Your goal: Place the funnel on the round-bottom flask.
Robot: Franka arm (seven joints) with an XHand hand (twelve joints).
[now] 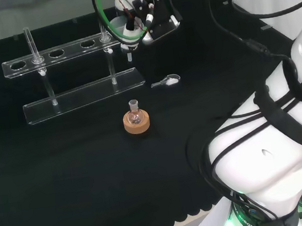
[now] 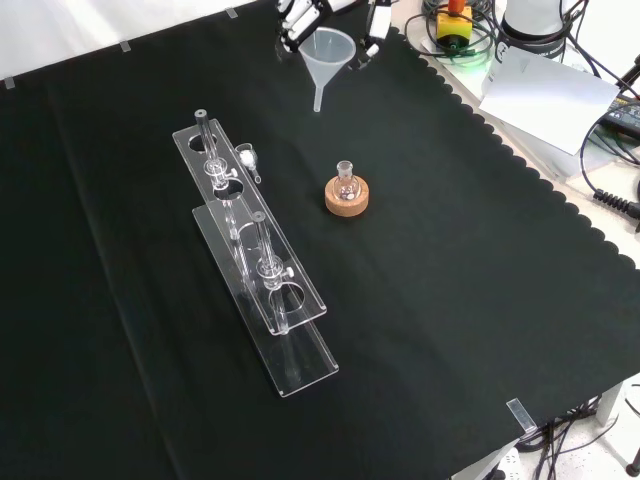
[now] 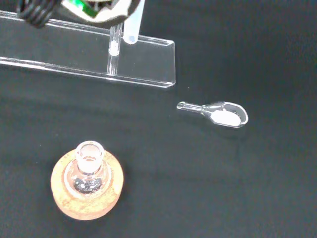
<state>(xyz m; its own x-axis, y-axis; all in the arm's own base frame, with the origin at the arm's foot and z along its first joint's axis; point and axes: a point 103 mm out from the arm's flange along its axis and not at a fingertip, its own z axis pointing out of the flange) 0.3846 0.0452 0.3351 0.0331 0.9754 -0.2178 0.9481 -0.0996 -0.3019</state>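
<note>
A clear funnel (image 1: 127, 31) hangs in the air with its stem pointing down, and the hand (image 1: 152, 17) is shut on its rim. In the front view the funnel (image 2: 328, 55) sits between the fingers (image 2: 298, 20) at the top edge. The small round-bottom flask (image 1: 135, 113) stands upright on a cork ring (image 1: 137, 124), nearer than the funnel and below it. In the front view the flask (image 2: 346, 180) stands below and slightly right of the funnel's stem. The wrist view shows the flask's open neck (image 3: 89, 152) and the cork ring (image 3: 84, 198).
A clear test-tube rack (image 1: 76, 95) with empty holes stands left of the funnel in the head view, and runs lengthwise (image 2: 262, 270) in the front view. A small glass scoop with white powder (image 1: 168, 80) lies on the cloth to the right of the rack (image 3: 225, 114).
</note>
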